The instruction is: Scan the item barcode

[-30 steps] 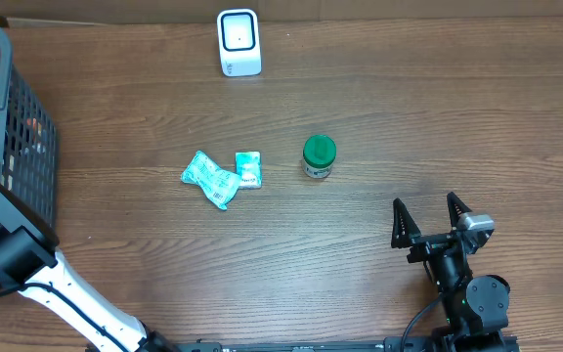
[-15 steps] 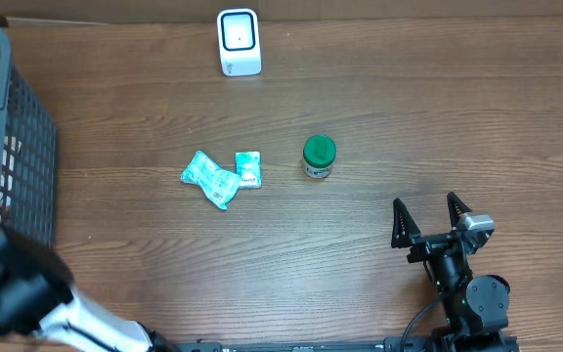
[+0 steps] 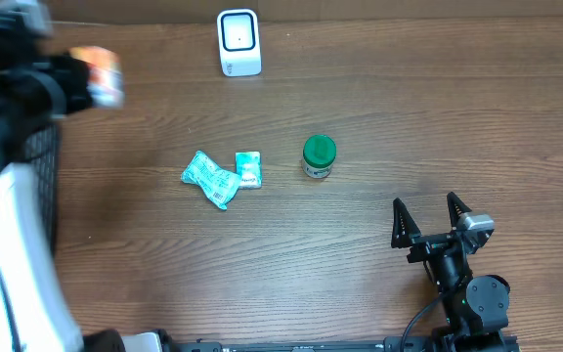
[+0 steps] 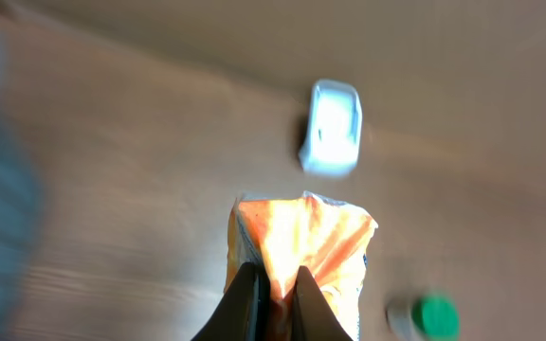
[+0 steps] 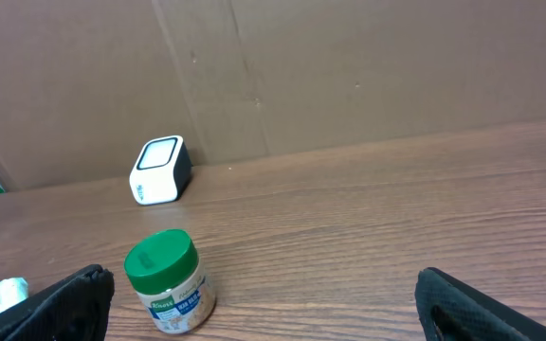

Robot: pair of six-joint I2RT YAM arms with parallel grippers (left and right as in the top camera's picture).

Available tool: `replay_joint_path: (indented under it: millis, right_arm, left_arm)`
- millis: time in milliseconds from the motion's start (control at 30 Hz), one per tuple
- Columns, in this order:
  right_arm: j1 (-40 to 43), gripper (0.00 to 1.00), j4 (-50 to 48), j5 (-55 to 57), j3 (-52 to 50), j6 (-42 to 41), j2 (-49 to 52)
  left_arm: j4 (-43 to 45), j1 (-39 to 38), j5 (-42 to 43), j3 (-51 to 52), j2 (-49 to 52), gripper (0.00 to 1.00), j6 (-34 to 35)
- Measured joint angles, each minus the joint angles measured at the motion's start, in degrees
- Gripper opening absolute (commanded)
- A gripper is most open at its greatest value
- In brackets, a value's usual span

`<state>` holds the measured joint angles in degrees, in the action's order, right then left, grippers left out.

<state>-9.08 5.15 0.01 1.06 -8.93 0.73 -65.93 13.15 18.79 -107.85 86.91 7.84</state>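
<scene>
Overhead: the left gripper [image 3: 81, 80], blurred, hovers over the bench's [image 3: 516, 117] far left corner, pinching an orange packet [image 3: 108, 76]. The scanner [image 3: 239, 41] stands to its right along the far edge, so this arm is much the nearer. The right gripper [image 3: 426, 223] rests near the near right corner, spread wide and holding nothing.

Left wrist: the jaws are pressed together on the near edge of the orange packet [image 4: 301, 242], a crinkly, glossy film. Its long axis seems to run away from the hand toward the boxy white scanner [image 4: 332, 128].

Right wrist: a hard, round green-lidded jar [image 5: 169, 284] stands on the woodgrain, with the scanner [image 5: 159, 170] beyond it.
</scene>
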Motion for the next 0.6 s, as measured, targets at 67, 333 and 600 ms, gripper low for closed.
replay_joint_path:
  millis: [67, 333, 600]
  right_arm:
    - [0.0, 1.0, 0.0, 0.0, 0.0, 0.0, 0.0]
    - [0.0, 1.0, 0.0, 0.0, 0.0, 0.0, 0.0]
    - [0.0, 1.0, 0.0, 0.0, 0.0, 0.0, 0.0]
  left_arm:
    - [2.0, -4.6, -0.1, 5.3, 2.5, 0.04, -0.2]
    - [15.0, -23.1, 0.0, 23.0, 12.1, 0.04, 5.6]
    - [25.1, -34.8, 0.1, 25.9, 21.8, 0.04, 19.1]
